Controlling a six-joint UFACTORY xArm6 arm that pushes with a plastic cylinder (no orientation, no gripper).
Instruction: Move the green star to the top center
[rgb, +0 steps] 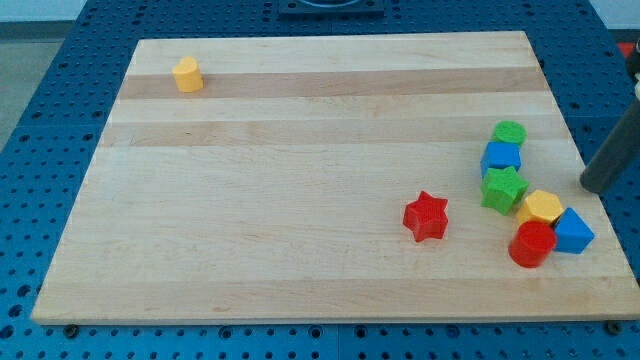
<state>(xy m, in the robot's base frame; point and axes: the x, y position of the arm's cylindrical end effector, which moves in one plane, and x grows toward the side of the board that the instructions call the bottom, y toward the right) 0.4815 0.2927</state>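
The green star (503, 189) lies near the board's right edge, in a cluster of blocks. Above it sits a blue block (501, 157) and above that a green round block (509, 133). Below and right of the star are a yellow hexagon (542, 208), a red round block (532, 244) and a blue block (573, 232). My dark rod comes in from the view's right, and my tip (590, 186) is just off the board's right edge, to the right of the green star and apart from it.
A red star (426, 216) lies left of the cluster. A yellow block (187, 74) sits at the top left of the wooden board (300, 170). A blue perforated table surrounds the board.
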